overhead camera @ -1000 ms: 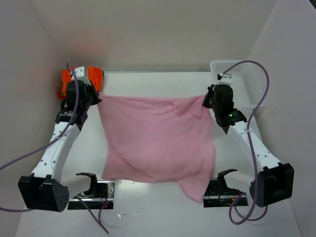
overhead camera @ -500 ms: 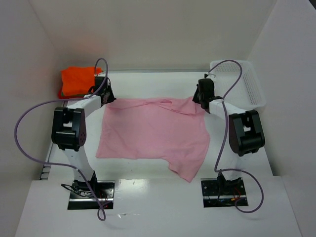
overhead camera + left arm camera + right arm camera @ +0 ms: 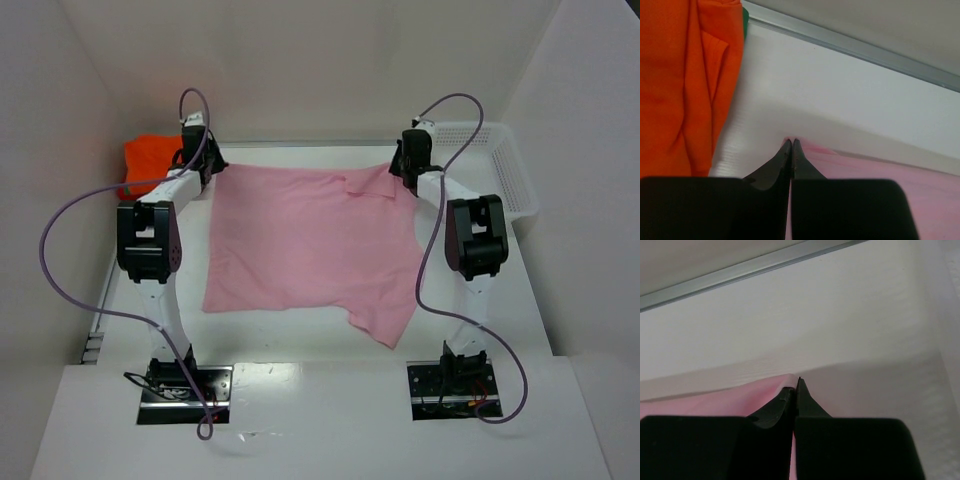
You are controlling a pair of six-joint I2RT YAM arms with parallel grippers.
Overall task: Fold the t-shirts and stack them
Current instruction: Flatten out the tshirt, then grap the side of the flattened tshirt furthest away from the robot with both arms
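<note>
The pale pink t-shirt [image 3: 310, 245] lies spread across the middle of the table, one sleeve trailing toward the near right. My left gripper [image 3: 208, 168] is shut on its far left corner [image 3: 807, 150], and my right gripper [image 3: 402, 170] is shut on its far right corner [image 3: 772, 387]. Both arms reach out to the back of the table. A folded bright orange t-shirt [image 3: 150, 165] sits at the far left, beside the left gripper [image 3: 791, 142]. In the left wrist view a thin green edge [image 3: 745, 22] shows by the orange t-shirt [image 3: 680, 85]. The right gripper [image 3: 795, 385] pinches pink cloth between its tips.
A white mesh basket [image 3: 500, 170] stands at the far right against the side wall. White walls enclose the table on three sides, with a metal strip [image 3: 850, 47] along the back edge. Purple cables arc over both arms.
Both arms have stretched farther toward the back wall, carrying the pink t-shirt's top edge with them. The shirt now lies flatter and farther back on the table.
</note>
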